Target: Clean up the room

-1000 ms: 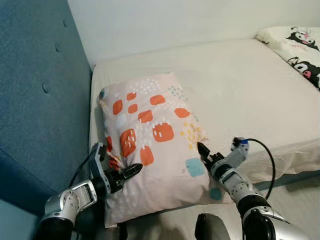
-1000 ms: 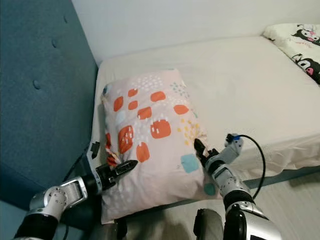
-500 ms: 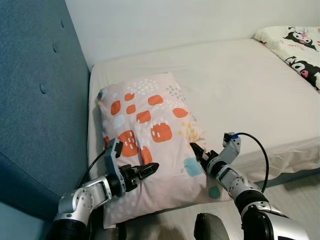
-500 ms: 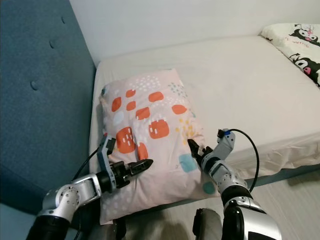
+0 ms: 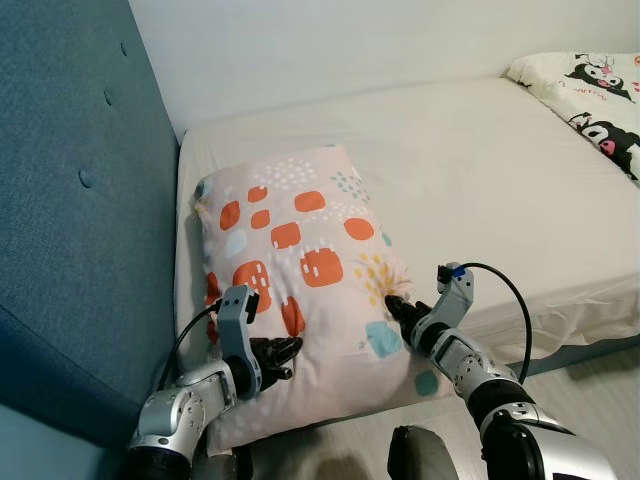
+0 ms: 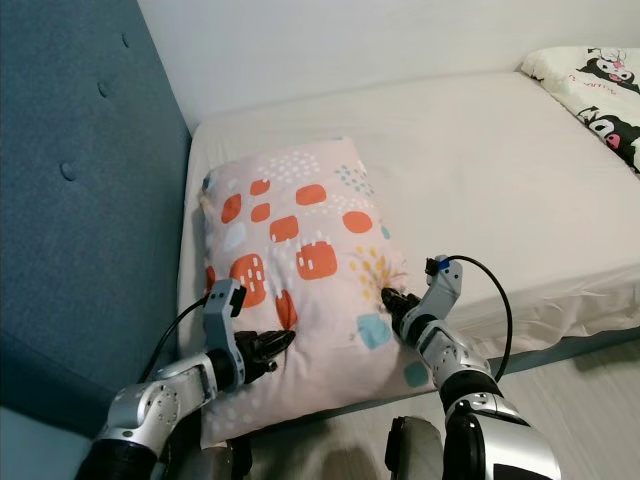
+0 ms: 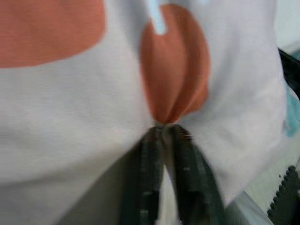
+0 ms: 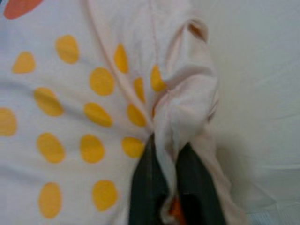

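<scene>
Where the patterned pillow [image 5: 300, 290] lies at the bed's [image 5: 480, 170] head end beside the blue headboard [image 5: 70, 200], both grippers pinch its fabric. The left gripper [image 5: 285, 355] grips the near-left part; the right gripper [image 5: 395, 305] grips the right edge.

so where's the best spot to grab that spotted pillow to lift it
Pinch its near half at the right edge and on top, well in from the left edge, one claw from each side. The pillow is long and floppy; the left claw and right claw already bunch fabric there.
</scene>
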Tool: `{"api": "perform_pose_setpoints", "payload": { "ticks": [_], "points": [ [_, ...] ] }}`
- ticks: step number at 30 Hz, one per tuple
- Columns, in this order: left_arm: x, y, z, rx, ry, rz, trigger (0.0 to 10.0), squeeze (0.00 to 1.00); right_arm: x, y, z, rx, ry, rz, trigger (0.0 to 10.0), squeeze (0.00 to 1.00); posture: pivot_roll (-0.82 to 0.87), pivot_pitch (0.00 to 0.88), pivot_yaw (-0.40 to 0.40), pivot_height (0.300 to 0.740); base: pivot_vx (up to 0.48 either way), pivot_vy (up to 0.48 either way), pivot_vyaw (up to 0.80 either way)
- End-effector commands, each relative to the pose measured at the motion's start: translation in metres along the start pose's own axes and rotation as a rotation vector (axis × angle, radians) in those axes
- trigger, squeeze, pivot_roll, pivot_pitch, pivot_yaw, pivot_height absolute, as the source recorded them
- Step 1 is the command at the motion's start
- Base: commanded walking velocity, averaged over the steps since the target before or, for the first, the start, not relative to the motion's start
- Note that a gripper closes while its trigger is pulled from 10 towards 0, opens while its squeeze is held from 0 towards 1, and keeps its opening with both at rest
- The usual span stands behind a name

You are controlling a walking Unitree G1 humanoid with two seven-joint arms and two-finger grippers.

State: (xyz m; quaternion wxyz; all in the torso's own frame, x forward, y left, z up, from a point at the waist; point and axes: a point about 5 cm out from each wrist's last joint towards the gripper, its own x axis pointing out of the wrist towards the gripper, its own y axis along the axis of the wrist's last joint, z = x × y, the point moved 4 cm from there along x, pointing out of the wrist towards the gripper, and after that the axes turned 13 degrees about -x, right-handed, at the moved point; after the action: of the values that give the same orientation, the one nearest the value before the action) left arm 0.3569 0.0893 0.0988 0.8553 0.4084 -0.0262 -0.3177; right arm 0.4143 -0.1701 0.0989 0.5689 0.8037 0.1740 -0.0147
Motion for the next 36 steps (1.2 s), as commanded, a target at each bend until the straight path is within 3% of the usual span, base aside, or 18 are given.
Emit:
{"api": "perform_pose_setpoints", "payload": {
  "ticks": [1,2,7,10,11,14,17,18,21,22,24,27,29,31,33,36],
  "points": [
    [0.0,-0.008,-0.008,-0.019,0.045,-0.009,1.1,0.0,0.0,-0.018,-0.004,0.006,0.006,-0.059,0.0,0.0,0.15,0.318,0.02,0.586,0.0,0.0,0.0],
    [0.002,-0.009,-0.005,-0.029,0.036,-0.007,0.0,0.0,0.0,-0.018,-0.004,0.006,0.004,-0.058,0.0,0.0,0.15,0.318,0.021,0.586,0.0,0.0,0.0],
    [0.007,-0.01,0.007,-0.029,0.013,0.014,0.0,0.0,0.0,-0.016,-0.002,-0.011,-0.015,-0.041,0.0,0.0,0.15,0.317,0.022,0.586,0.0,0.0,0.0],
    [0.01,0.002,0.012,0.035,0.018,0.078,0.0,0.0,0.003,0.002,0.0,-0.239,-0.067,0.005,0.0,0.0,0.14,0.318,0.022,0.586,0.0,0.0,0.0],
    [0.01,0.002,0.012,0.035,0.018,0.078,0.0,0.0,0.003,0.002,0.0,-0.239,-0.067,0.005,0.0,0.0,0.14,0.318,0.022,0.586,0.0,0.0,0.0],
    [0.012,0.017,0.017,0.093,0.02,0.144,0.0,0.0,0.006,0.021,-0.006,-0.372,-0.086,0.064,0.0,0.0,0.14,0.316,0.023,0.586,0.0,0.0,0.0],
    [0.015,0.049,0.027,0.184,0.052,0.294,0.0,0.0,0.012,0.057,-0.026,-0.515,-0.093,0.198,0.0,0.0,0.14,0.315,0.024,0.586,0.0,0.0,0.0],
    [0.015,0.049,0.027,0.184,0.052,0.294,0.0,0.0,0.012,0.057,-0.026,-0.515,-0.093,0.198,0.0,0.0,0.14,0.315,0.024,0.586,0.0,0.0,0.0],
    [0.015,0.083,0.038,0.273,0.094,0.445,0.0,0.0,0.015,0.087,-0.047,-0.585,-0.084,0.306,0.0,0.0,0.13,0.311,0.022,0.586,0.0,0.0,0.0],
    [0.015,0.083,0.038,0.273,0.094,0.445,0.0,0.0,0.015,0.087,-0.047,-0.585,-0.084,0.306,0.0,0.0,0.13,0.311,0.022,0.586,0.0,0.0,0.0],
    [0.014,0.111,0.043,0.339,0.148,0.553,0.0,0.0,0.016,0.11,-0.064,-0.635,-0.083,0.389,0.0,0.0,0.13,0.307,0.021,0.586,0.0,0.0,0.0],
    [0.012,0.123,0.045,0.366,0.17,0.596,0.0,0.0,0.016,0.118,-0.071,-0.652,-0.082,0.421,0.0,0.0,0.13,0.308,0.022,0.586,0.0,0.0,0.0],
    [0.001,0.159,0.052,0.458,0.234,0.735,0.0,0.0,0.015,0.139,-0.094,-0.695,-0.056,0.503,0.0,0.0,0.13,0.307,0.022,0.586,0.0,0.0,0.0],
    [0.001,0.159,0.052,0.458,0.234,0.735,0.0,0.0,0.015,0.139,-0.094,-0.695,-0.056,0.503,0.0,0.0,0.13,0.307,0.022,0.586,0.0,0.0,0.0],
    [-0.018,0.196,0.062,0.544,0.289,0.888,0.0,0.0,0.013,0.16,-0.122,-0.732,-0.013,0.594,0.0,0.0,0.13,0.305,0.017,0.586,0.0,0.0,0.0],
    [-0.027,0.208,0.066,0.589,0.307,0.941,0.0,0.0,0.012,0.166,-0.132,-0.74,0.008,0.624,0.0,0.0,0.13,0.302,0.015,0.586,0.0,0.0,0.0]
  ]
}}
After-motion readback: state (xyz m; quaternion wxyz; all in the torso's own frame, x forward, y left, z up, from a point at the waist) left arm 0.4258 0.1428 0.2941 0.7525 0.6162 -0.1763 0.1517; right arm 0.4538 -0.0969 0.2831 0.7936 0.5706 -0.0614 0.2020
